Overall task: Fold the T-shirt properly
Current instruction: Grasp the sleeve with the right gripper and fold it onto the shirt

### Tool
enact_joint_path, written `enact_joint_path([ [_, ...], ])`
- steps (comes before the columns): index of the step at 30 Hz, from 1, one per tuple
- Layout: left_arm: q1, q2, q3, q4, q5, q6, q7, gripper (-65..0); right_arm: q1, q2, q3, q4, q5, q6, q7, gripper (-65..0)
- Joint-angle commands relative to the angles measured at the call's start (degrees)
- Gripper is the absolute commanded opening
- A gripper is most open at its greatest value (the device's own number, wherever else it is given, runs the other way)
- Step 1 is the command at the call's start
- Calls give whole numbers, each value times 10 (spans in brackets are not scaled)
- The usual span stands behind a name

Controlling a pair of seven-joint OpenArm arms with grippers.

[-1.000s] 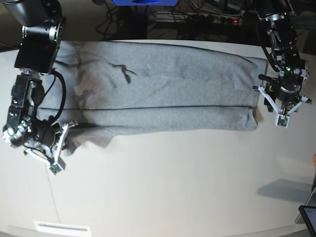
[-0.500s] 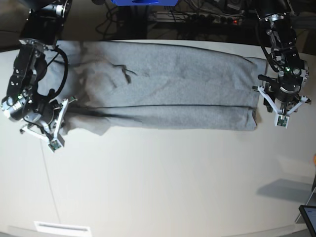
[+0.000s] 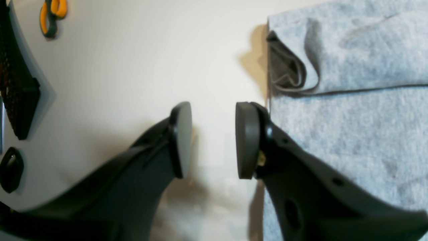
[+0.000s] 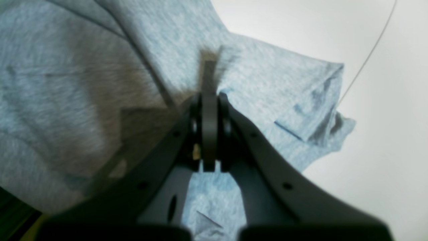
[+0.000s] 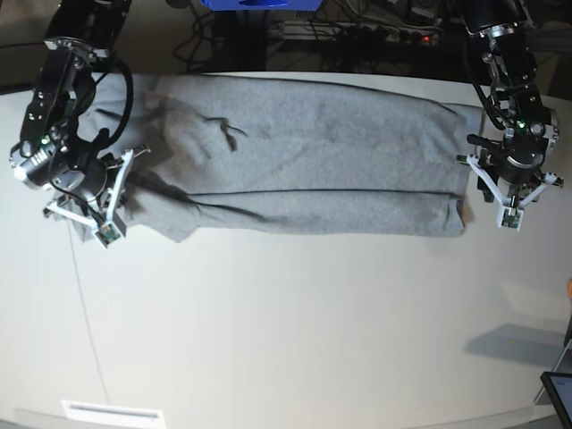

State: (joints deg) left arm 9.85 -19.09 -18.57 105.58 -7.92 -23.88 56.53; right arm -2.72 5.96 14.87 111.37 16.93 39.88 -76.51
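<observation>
The heather-grey T-shirt (image 5: pixel 304 161) lies stretched across the table, plain side up, folded lengthwise with a seam line along its middle. In the base view my right gripper (image 5: pixel 121 192) is at the shirt's left end, shut on a pinch of its cloth (image 4: pixel 209 72), and holds that lower corner up over the shirt (image 4: pixel 83 83). My left gripper (image 5: pixel 509 192) hangs beside the shirt's right edge. It is open over bare table (image 3: pixel 214 140), with one pad (image 3: pixel 247 140) just beside the folded edge of the T-shirt (image 3: pixel 351 134) and nothing between the pads.
A thin cable (image 4: pixel 367 57) runs over the table near the shirt's left end. An orange-and-black item (image 3: pixel 53 15) and black gear (image 3: pixel 16 93) lie beyond the left gripper. A dark device (image 5: pixel 559 393) sits at the front right, a white label (image 5: pixel 112 413) at the front left.
My right gripper has moved away from the table's front edge toward the back, carrying the shirt's lower left corner up over the body. The left arm has not moved.
</observation>
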Motion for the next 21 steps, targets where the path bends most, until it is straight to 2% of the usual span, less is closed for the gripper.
enact_joint_path([
  [1, -6, -10, -3, 7, -1, 5, -9, -430, 4, 2, 1, 11, 4, 1, 7, -650],
  [12, -7, -9, -2, 2, -1, 5, -9, -430, -50, -32, 2, 16, 4, 1, 7, -650],
  [17, -8, -9, -3, -24, -1, 5, -10, -430, -64, -36, 2, 24, 4, 1, 7, -650],
  [21, -7, -9, -3, -38, -1, 5, -33, -430, -75, -36, 2, 25, 4, 1, 7, -650],
])
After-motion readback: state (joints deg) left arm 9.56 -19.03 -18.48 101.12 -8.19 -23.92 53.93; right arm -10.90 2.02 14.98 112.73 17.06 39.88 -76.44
